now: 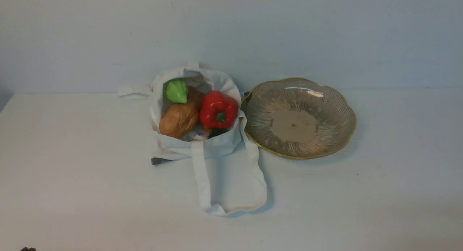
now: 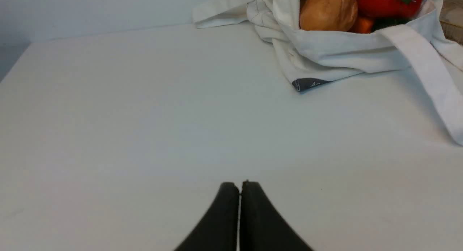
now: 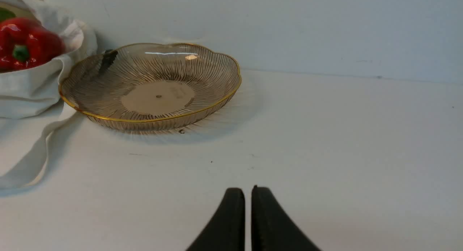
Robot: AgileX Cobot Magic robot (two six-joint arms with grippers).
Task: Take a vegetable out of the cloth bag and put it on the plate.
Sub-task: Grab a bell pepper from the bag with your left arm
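Front view: the red pepper (image 1: 218,109) sits in the open mouth of the cloth bag (image 1: 231,171), on its plate (image 1: 325,110) side, stem toward the robot.

Left wrist view: left gripper (image 2: 239,187) clenched, empty; pepper well ahead.

Right wrist view: right gripper (image 3: 247,193) closed, empty; pepper well ahead, beside the plate. Neither arm is clearly nearer.

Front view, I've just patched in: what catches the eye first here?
The glossy red bell pepper stands out, sitting at the open mouth of the white cloth bag mid-table, beside a brown potato and a pale green vegetable. Just right of the bag lies the ribbed, gold-rimmed glass plate, with nothing on it.
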